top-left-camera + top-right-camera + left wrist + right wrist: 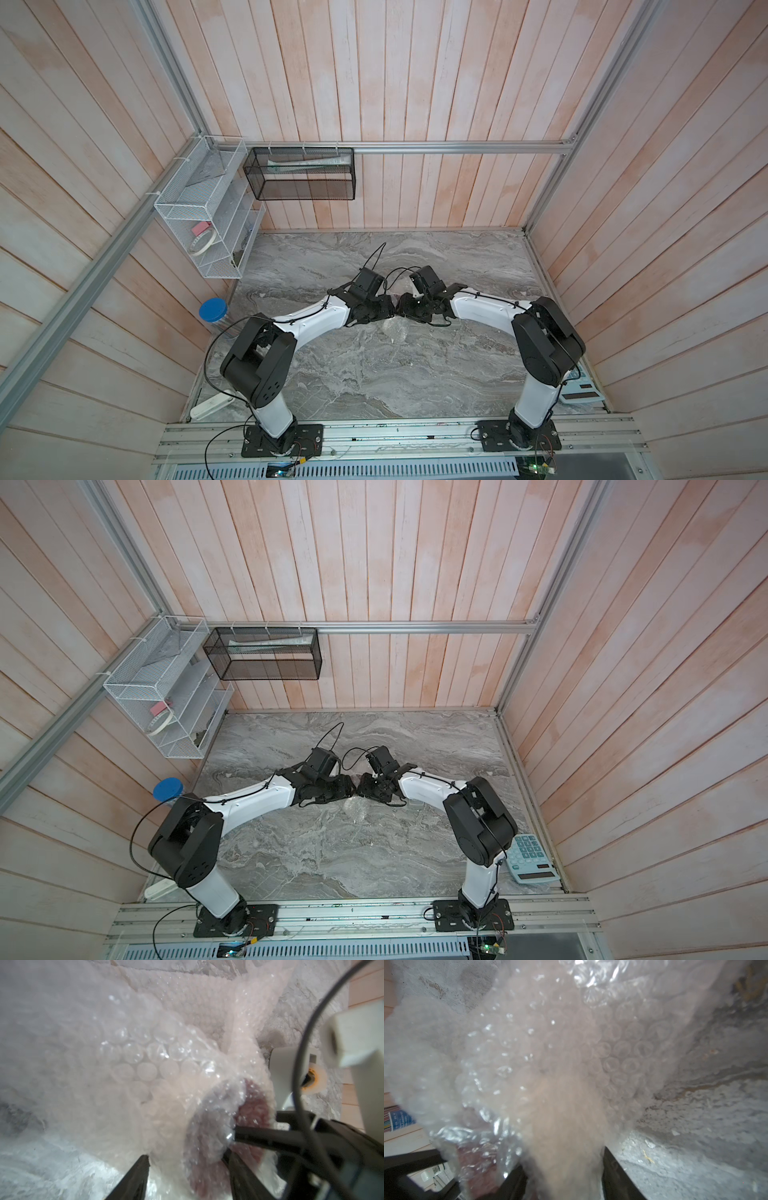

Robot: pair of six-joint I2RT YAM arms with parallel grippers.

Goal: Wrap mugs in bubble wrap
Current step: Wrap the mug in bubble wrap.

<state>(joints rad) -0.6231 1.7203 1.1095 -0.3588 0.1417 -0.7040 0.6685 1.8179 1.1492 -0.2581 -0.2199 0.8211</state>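
You have white ceramic mug [255, 1109], red inside, mid grey marbled counter [374, 374], swathed in clear bubble wrap [145, 1053], lying between left claw [187, 1155] and right claw [562, 1157]; neither arm nearer. Each claw's jaws straddle bundle; clamped or slack, cannot tell.

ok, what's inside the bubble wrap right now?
Through the bubble wrap the mug shows only as a dark red patch, its inside, in both wrist views. The rest of it, handle included, is hidden by the crinkled layers.
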